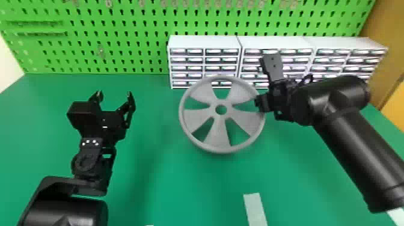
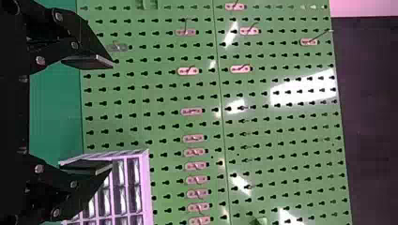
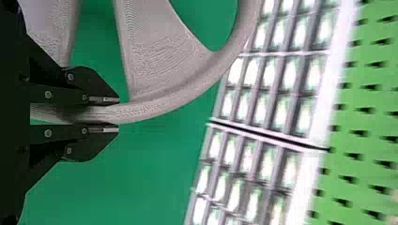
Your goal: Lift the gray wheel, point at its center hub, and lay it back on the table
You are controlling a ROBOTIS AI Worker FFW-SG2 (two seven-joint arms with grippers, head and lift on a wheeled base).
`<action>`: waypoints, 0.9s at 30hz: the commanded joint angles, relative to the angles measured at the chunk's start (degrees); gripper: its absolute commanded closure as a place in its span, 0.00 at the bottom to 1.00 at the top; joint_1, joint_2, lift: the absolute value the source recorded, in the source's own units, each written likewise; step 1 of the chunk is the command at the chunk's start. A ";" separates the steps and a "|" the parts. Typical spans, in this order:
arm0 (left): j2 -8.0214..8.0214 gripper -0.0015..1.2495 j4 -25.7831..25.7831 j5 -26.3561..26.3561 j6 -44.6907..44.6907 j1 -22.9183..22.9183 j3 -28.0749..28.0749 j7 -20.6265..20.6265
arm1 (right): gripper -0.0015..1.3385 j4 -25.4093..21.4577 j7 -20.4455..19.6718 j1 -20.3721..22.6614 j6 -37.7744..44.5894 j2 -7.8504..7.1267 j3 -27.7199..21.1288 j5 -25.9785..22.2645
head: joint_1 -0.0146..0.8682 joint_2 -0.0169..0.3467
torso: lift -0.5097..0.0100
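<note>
The gray wheel (image 1: 218, 132) is held above the green surface (image 1: 150, 180), its rim (image 3: 150, 109) pinched by the right gripper (image 1: 260, 104), well apart from the wide-spread left gripper (image 1: 114, 93), 3 drawer cabinets (image 1: 207, 42) standing beyond.

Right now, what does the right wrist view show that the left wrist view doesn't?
Right wrist view: the gray spoked wheel, its rim clamped between the right gripper's black fingers. Left wrist view: the left gripper's black fingers, apart and empty, and small hooks on oblong plates. Both: green perforated pegboard, white drawer storage, green tabletop.
</note>
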 commanded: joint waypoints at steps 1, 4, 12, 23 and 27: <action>0.00 0.39 -0.09 0.02 0.00 0.18 0.19 0.00 | 0.88 -3.28 0.44 2.35 -6.10 0.03 -2.09 2.76 | 0.80 0.18 | 0.80; 0.00 0.39 -0.09 0.11 0.00 0.18 0.27 0.00 | 0.88 -4.95 0.44 4.11 -10.58 0.03 -3.67 3.64 | 0.80 0.18 | 0.80; 0.00 0.39 -0.17 0.29 0.00 0.36 0.45 0.00 | 0.88 -7.15 1.76 7.54 -20.96 0.74 -7.19 6.98 | 0.80 0.18 | 0.80; -0.09 0.39 -0.17 0.38 0.00 0.27 0.19 0.00 | 0.89 -7.32 2.64 11.67 -38.62 1.61 -9.12 11.37 | 0.80 0.18 | 0.80; -0.09 0.39 -0.17 0.46 0.00 0.27 0.10 0.18 | 0.89 -5.74 2.64 12.55 -45.74 2.05 -8.94 12.69 | 0.80 0.18 | 0.80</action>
